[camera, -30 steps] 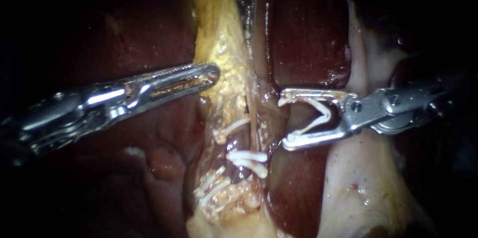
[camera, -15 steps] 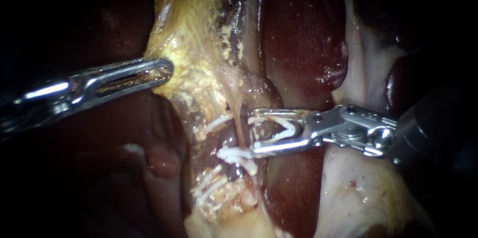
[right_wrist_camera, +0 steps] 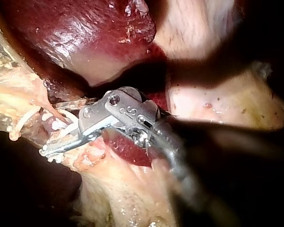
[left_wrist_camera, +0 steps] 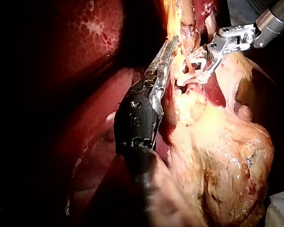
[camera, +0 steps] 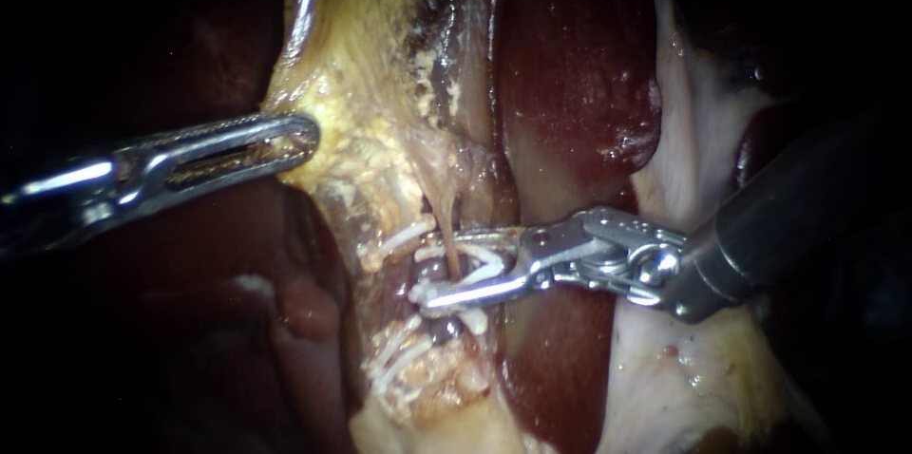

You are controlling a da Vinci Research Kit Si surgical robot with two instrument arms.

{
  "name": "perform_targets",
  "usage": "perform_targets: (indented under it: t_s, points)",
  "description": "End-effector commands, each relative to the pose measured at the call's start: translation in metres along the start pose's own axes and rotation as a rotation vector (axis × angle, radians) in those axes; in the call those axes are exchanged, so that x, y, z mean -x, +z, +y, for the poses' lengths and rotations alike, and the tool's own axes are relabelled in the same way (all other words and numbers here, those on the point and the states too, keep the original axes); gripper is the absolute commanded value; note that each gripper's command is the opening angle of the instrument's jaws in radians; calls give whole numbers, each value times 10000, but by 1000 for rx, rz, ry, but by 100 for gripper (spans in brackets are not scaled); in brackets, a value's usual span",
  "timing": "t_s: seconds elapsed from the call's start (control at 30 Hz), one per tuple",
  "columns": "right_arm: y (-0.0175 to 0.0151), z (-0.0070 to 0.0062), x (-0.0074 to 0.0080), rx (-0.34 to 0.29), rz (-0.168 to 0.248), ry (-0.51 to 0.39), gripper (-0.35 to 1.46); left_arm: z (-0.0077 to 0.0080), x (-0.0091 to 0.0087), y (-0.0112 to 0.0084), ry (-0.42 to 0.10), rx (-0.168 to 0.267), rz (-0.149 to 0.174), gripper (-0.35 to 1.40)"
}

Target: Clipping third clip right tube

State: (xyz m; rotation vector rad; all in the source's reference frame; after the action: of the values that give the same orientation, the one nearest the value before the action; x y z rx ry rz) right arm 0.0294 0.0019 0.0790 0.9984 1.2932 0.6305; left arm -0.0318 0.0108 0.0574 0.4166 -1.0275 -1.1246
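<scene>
The clip [camera: 484,257], one white V, is held between the parted jaws of our right instrument [camera: 435,267], and its two legs straddle the right tube [camera: 453,247]. Our left instrument [camera: 306,133] has its jaws clamped on fatty tissue [camera: 366,155]. One set clip [camera: 404,237] lies just beside, and a cluster [camera: 399,364] lies lower down, too tangled to count.

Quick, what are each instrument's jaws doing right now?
Left instrument: jaws shut on yellow tissue.
Right instrument: jaws apart, holding an open white clip astride the tube.
</scene>
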Motion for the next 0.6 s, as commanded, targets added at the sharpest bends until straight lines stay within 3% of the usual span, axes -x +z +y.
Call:
perform_targets:
  t_s: [0.03,0.17,0.3,0.6]
  points:
    - [1,-4,-3,-19,8,10,53,1,0,0,0,0,0,-35]
    - [6,-15,-14,-77,39,51,52,5,0,0,0,5,-2,-35]
    - [15,-19,-26,-110,77,84,51,12,0,1,1,7,-3,-35]
    - [29,-15,-44,-105,104,122,48,13,-1,2,1,8,-4,-35]
